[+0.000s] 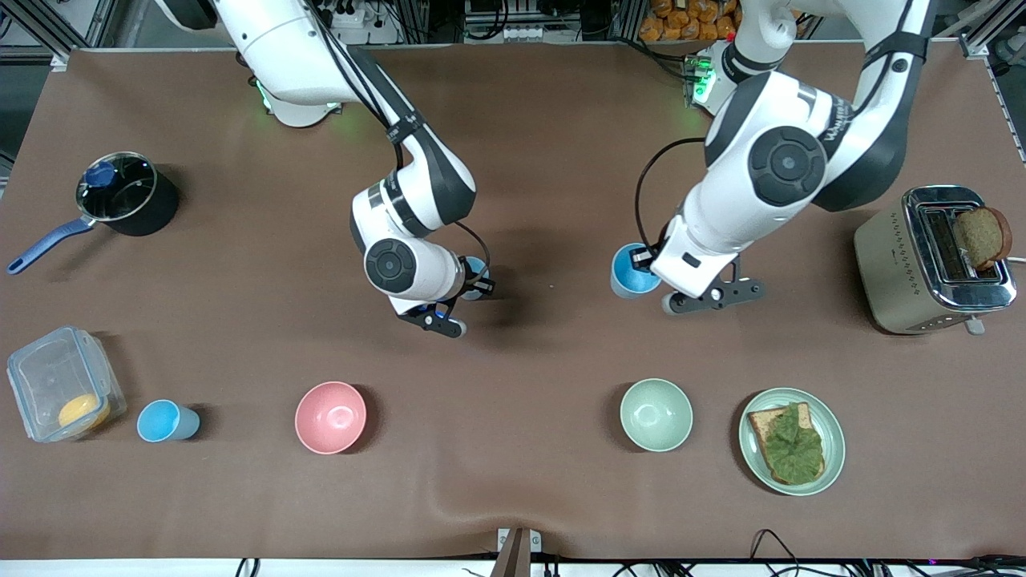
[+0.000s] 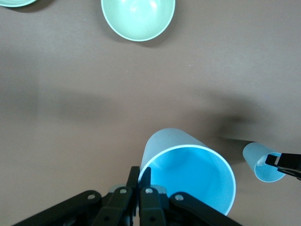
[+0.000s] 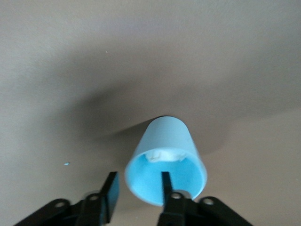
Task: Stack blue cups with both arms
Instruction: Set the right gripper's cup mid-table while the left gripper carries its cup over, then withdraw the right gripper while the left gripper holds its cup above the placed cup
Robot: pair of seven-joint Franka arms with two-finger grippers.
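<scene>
One blue cup (image 1: 629, 272) is held up in the air, well above the table. My left gripper (image 1: 649, 268) is shut on its rim (image 2: 188, 174), the fingers (image 2: 133, 176) pinching the wall. A second blue cup (image 1: 475, 271) stands mid-table toward the right arm's end. My right gripper (image 1: 471, 282) is open astride its rim (image 3: 164, 165), one finger (image 3: 165, 181) inside, one outside, not touching. This cup also shows in the left wrist view (image 2: 261, 162). A third blue cup (image 1: 167, 421) stands nearer the front camera, beside a plastic box.
A pink bowl (image 1: 330, 417) and a pale green bowl (image 1: 656, 414) sit nearer the front camera than the grippers. A plate with toast and lettuce (image 1: 792, 441), a toaster (image 1: 934, 256), a saucepan (image 1: 124, 196) and a plastic box (image 1: 60, 393) ring the table.
</scene>
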